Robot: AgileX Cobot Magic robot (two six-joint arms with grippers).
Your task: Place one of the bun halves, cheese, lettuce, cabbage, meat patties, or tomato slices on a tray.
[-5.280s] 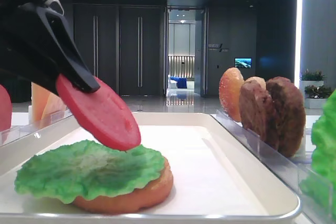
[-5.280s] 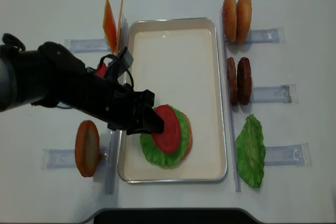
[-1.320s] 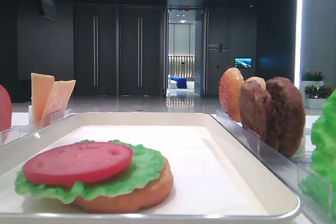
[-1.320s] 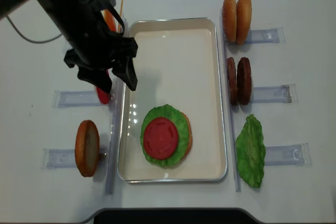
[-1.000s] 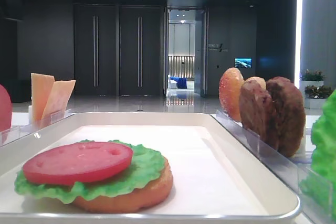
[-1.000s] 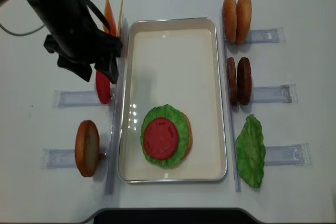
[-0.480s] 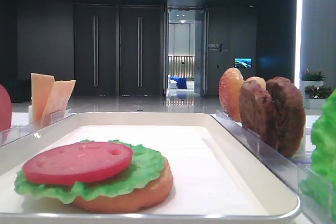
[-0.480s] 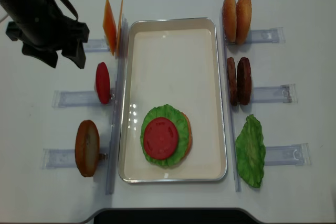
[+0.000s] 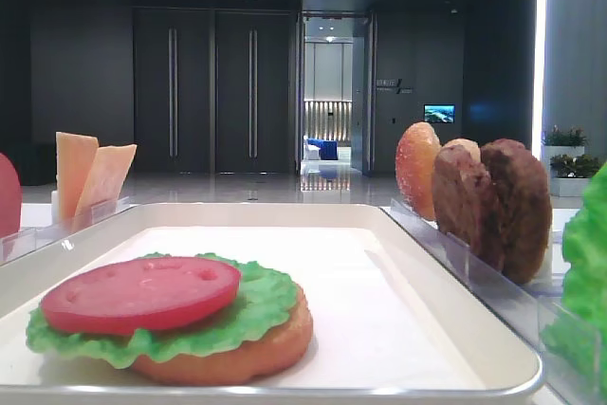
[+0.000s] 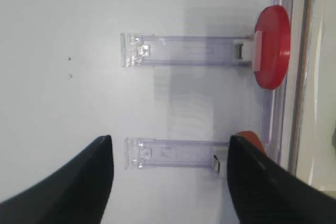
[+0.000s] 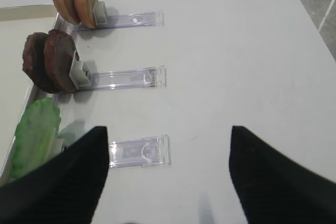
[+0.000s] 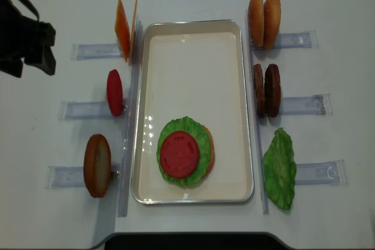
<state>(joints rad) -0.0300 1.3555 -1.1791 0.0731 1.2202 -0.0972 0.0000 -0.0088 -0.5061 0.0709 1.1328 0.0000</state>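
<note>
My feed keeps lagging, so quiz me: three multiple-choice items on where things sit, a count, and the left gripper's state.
1. The flat red tomato slice on the white rectangular tray lies on:
A. bare tray
B. green lettuce leaf
C. a brown patty

2. Dark brown meat patties standing in the clear rack:
A. one
B. two
C. four

3. The left gripper is:
A. open, empty
B. shut on cheese
C. shut on a bun

Answers: 1 B, the green lettuce leaf rings it. 2 B, a pair stands upright. 3 A, fingers apart over bare table.

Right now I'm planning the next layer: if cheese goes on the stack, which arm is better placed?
Probably left: the cheese stands left of the tray, and the open left gripper hovers on that side.
</note>
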